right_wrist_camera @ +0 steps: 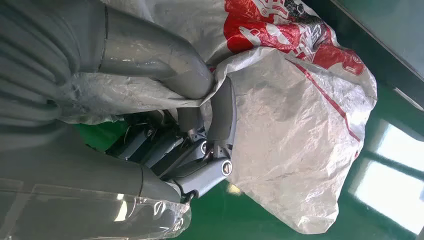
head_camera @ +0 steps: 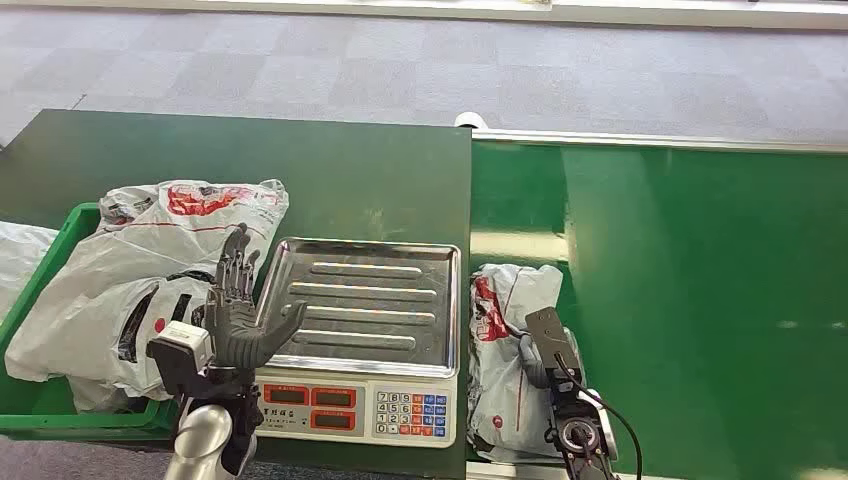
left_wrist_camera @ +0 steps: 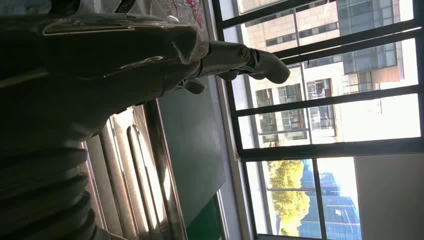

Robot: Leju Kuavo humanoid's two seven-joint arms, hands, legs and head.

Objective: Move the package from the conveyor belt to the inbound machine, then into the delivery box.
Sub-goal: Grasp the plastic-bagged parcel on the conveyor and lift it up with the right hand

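Green belt point(head_camera: 700, 300), crumpled white-red package point(head_camera: 505, 350)

Right robot hand point(head_camera: 548, 352) in head view mostly hid behind its wrist housing; grip unclear there. Crumpled grey plastic package w/ red print point(head_camera: 505, 340) cut partly by arm. Green plastic crate point(head_camera: 45, 270) cropped at left edge.

Dark green table point(head_camera: 330, 165), far edge meeting grey carpet-tile floor point(head_camera: 420, 70). White strip point(head_camera: 300, 4) along floor's far edge. A small white rounded part point(head_camera: 470, 120) at the table's far right corner. Left wrist view: dark-framed window point(left_wrist_camera: 320, 150); beyond it a pale multi-storey building point(left_wrist_camera: 320, 55) and a yellow-green tree point(left_wrist_camera: 290, 195) in sunlight.
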